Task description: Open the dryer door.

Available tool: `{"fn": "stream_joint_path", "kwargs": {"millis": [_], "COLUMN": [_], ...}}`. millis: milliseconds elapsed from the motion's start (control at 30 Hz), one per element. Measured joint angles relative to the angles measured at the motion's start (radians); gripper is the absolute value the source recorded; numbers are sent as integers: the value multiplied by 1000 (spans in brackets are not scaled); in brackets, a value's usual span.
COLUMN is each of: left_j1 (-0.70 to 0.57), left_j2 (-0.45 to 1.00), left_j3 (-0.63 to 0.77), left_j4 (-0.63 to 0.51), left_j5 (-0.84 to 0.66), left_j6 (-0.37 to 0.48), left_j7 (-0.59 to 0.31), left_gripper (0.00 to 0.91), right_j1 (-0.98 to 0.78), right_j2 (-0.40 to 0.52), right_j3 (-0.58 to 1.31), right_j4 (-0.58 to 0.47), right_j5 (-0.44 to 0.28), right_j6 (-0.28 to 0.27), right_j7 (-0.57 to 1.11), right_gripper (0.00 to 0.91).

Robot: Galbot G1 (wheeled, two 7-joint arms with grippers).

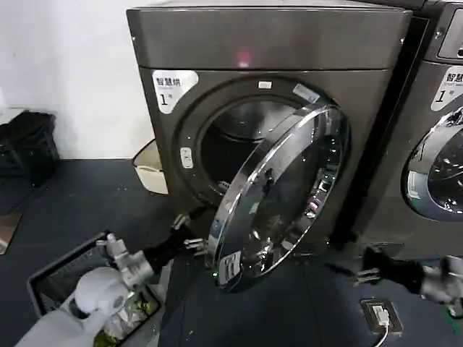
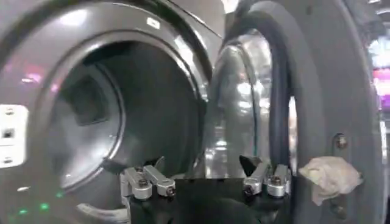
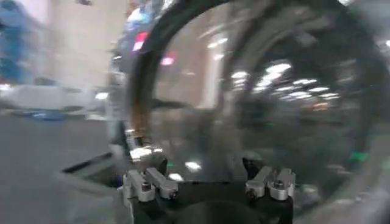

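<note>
Dark flooring fronts the bronze-grey metal dryer [image 1: 289, 43]; its chrome-ringed porthole door [image 1: 278, 195] hangs half-open at centre frame, the left gripper [image 1: 189, 233] spread-fingered behind its free edge to push, the right gripper [image 1: 365, 272] open-fingered lower right.

- Left gripper [image 1: 189, 233]: low, arm reaching forward and up from the lower left, fingers spread apart, nothing between them.
- Right gripper [image 1: 359, 269]: low on the right, arm extended inward, fingers parted, nothing held.
</note>
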Motion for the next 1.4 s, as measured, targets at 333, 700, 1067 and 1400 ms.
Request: {"fn": "stream_joint_path", "kwargs": {"millis": [333, 700, 1067, 1400], "left_j1": [-87, -239, -402, -501], "left_j2": [-3, -70, -208, -351], "left_j3": [142, 381, 594, 684], "left_j4": [-15, 42, 124, 243], "left_j5": [5, 1, 7, 9], "left_j6": [-8, -32, -44, -60], "left_j7": [15, 12, 5, -14], "left_gripper": [907, 907, 907, 907], "right_j1": [-137, -267, -342, -372], "right_j2": [176, 218, 211, 185], "right_j3": [322, 630, 852, 996], "right_j4": [171, 209, 217, 194], "right_j5": [-90, -116, -142, -185], "right_j6": [-13, -94, -152, -164], "right_j7": [450, 770, 938, 961], "right_gripper": [907, 907, 907, 907]}}
